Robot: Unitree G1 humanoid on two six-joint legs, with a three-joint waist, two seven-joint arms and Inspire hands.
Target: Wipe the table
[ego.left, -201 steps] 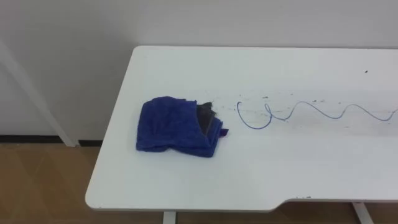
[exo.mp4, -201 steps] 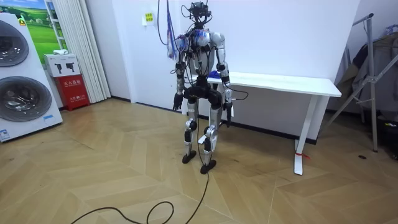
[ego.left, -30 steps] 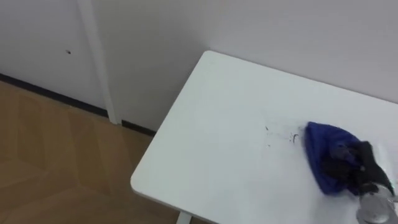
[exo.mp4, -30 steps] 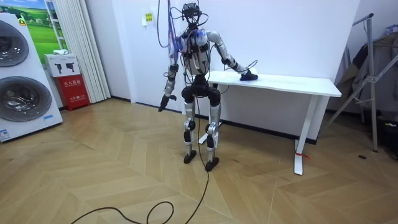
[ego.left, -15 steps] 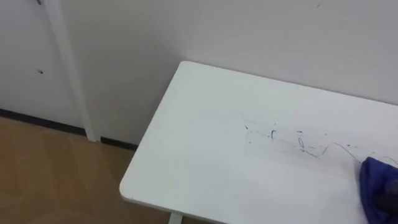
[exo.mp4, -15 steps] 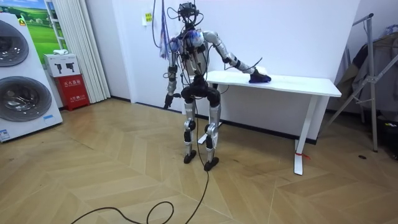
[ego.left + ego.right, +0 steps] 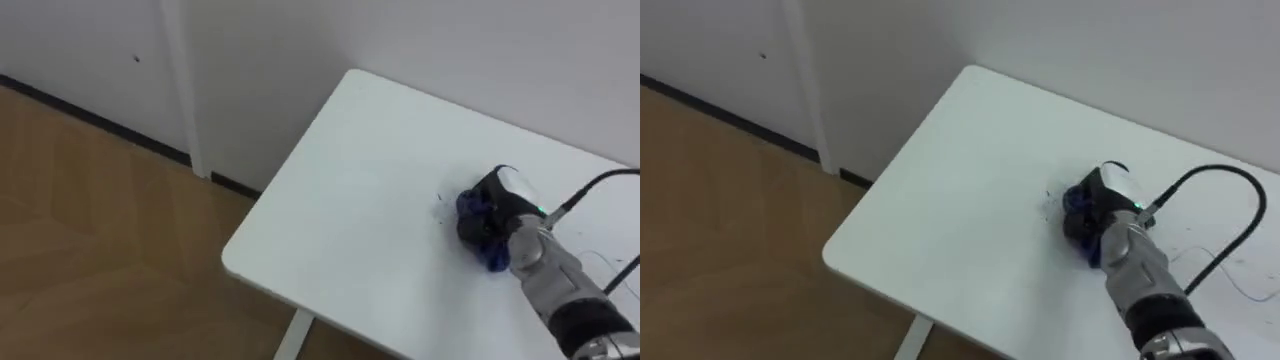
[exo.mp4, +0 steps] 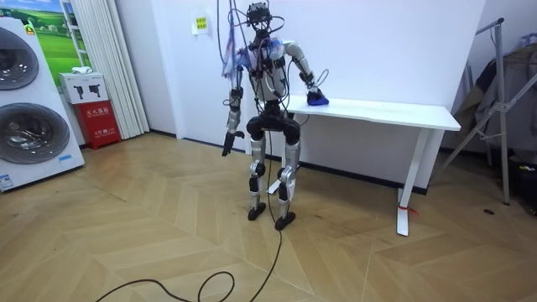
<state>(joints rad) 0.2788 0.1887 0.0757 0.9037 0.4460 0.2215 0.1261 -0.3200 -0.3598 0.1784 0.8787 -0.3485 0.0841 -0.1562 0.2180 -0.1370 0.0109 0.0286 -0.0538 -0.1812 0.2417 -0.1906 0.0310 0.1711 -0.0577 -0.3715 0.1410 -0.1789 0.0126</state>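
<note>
wood floor lay at the lower left of the eye views, and in the room view the left hand hung down by the robot's thigh, well apart from the table; i could not tell how its fingers were set. the table's bare near corner ran through the middle of the frame. right of that, the blue cloth sat bunched on the tabletop under the right hand, whose fingers looked curled over it in a grasp, with blue folds sticking out on the hand's left and lower sides. the forearm came in from the lower right of the frame and slanted up and left to the hand. a few dark specks lay just beside the cloth's left edge, while the faint pen marks lay further right, near the right edge of the frame. so, as i judged it, the cloth was already in the nearer hand, and the next stroke would need to sweep rightward along the table toward those marks.
</note>
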